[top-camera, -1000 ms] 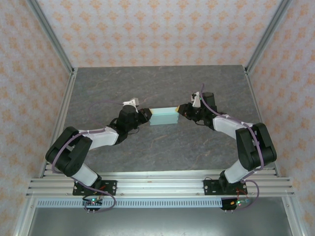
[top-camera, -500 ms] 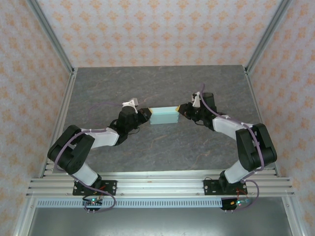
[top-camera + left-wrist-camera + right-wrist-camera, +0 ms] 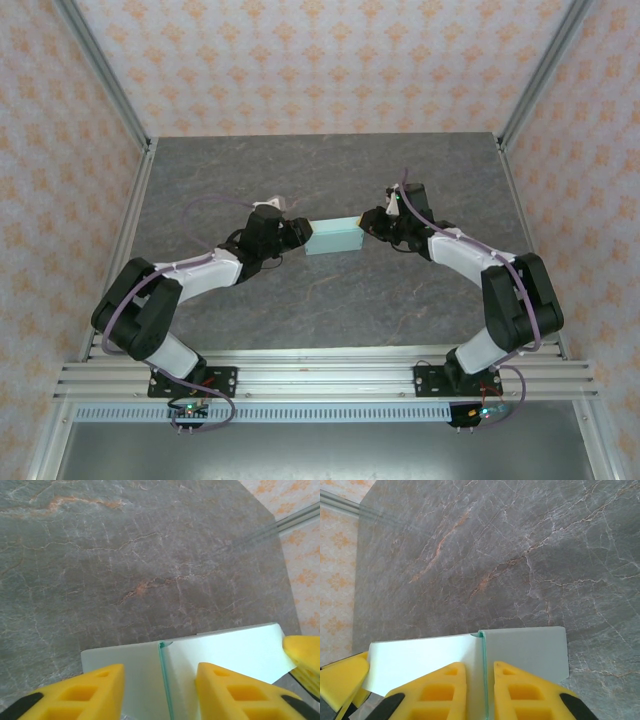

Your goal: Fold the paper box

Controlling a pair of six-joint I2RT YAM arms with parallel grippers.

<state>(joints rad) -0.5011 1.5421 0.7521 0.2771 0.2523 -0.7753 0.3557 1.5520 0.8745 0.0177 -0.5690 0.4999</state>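
The paper box, pale mint-blue and folded into a small shallow rectangle, lies mid-table between the two arms. My left gripper is at its left end. In the left wrist view its yellow fingers stand well apart on either side of the box's thin end wall, touching neither face: left gripper open. My right gripper is at the box's right end. In the right wrist view the right gripper has its fingers pressed close on the upright wall of the paper box.
The grey stone-patterned table is bare around the box. Metal frame posts and patterned walls stand at the left, right and back. The other arm's yellow finger shows at the far end of the box.
My left gripper's jaws have opened off the box's left end wall. Both grippers and the box have stayed almost in the same place. The right gripper stays closed on its wall.
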